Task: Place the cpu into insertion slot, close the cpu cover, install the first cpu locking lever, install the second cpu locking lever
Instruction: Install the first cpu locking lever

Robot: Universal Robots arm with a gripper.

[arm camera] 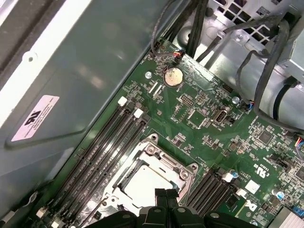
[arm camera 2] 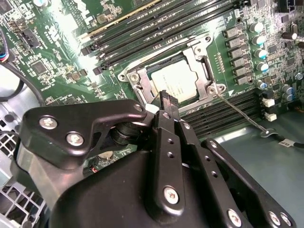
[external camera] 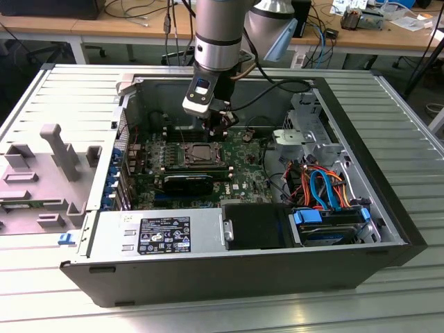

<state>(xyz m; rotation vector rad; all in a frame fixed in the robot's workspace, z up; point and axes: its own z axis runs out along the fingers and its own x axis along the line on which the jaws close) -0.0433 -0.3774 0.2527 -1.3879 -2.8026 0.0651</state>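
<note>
your claw [arm camera 2: 165,99] sits nearest, fingers pressed together with nothing between them, tips close to one edge of the insertion slot [arm camera 2: 129,77]. you have the cpu [arm camera 2: 178,81] lying in that slot, with the cpu cover [arm camera 2: 202,56] down flat around it. one thin locking lever [arm camera 2: 242,115] angles away from the slot's corner.

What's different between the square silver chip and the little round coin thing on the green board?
The cpu is square; the coin battery is round. The cpu looks bigger than the coin battery. The cpu sits inside the silvery cpu cover frame, while the coin battery lies in the open. Both are flat, metal-topped and sit on the green board.
</note>
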